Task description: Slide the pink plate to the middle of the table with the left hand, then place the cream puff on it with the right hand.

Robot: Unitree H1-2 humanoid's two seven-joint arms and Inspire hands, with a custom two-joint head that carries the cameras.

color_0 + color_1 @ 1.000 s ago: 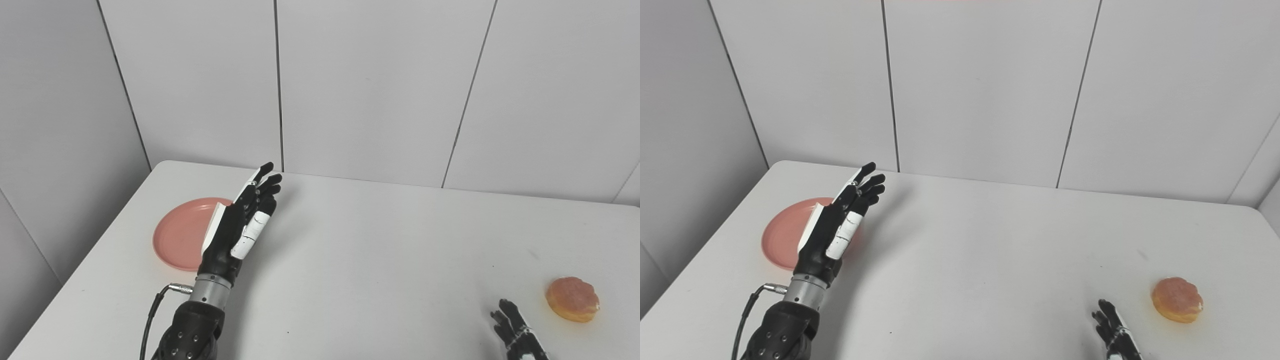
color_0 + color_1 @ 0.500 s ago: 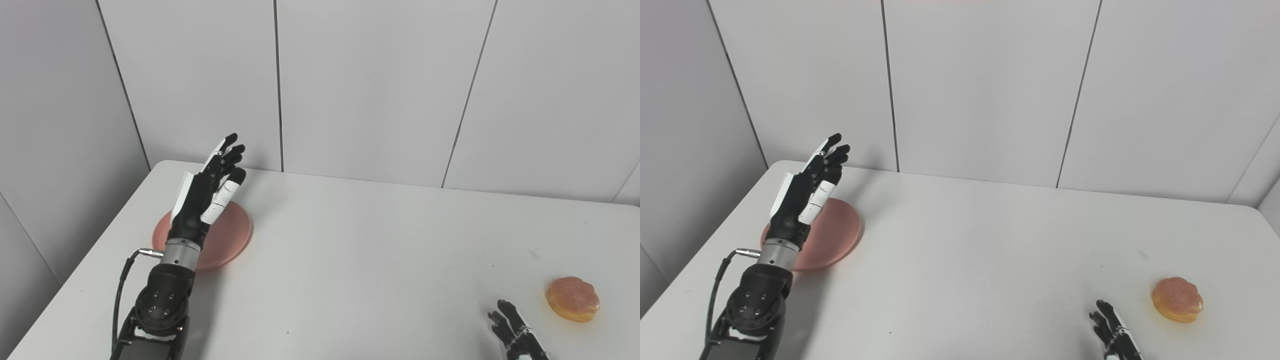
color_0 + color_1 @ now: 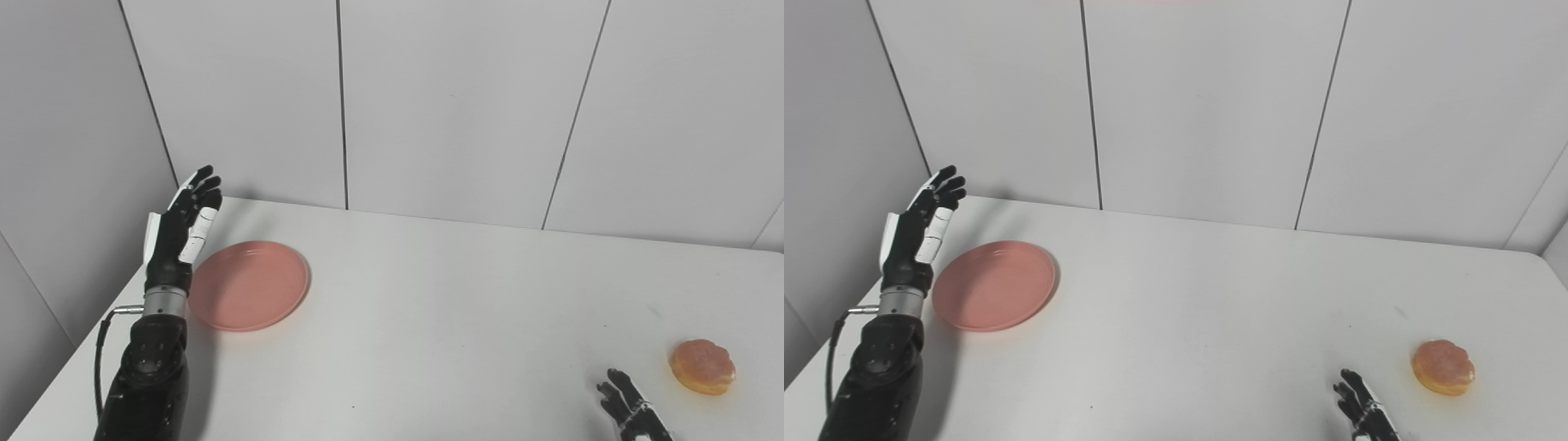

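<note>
We saw the pink plate (image 3: 248, 284) flat at the table's (image 3: 429, 294) far left, no writing readable. Left hand (image 3: 177, 233) raised just left of it, fingers spread, empty. Cream puff (image 3: 702, 365) near right; right hand (image 3: 631, 410) beside it, fingers apart.

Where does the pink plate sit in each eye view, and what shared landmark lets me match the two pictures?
Left eye view: pink plate at left, flat on the table, just right of the raised left hand.
Right eye view: pink plate farther toward the picture's left edge.
Shared landmark: the cream puff at lower right.
</note>
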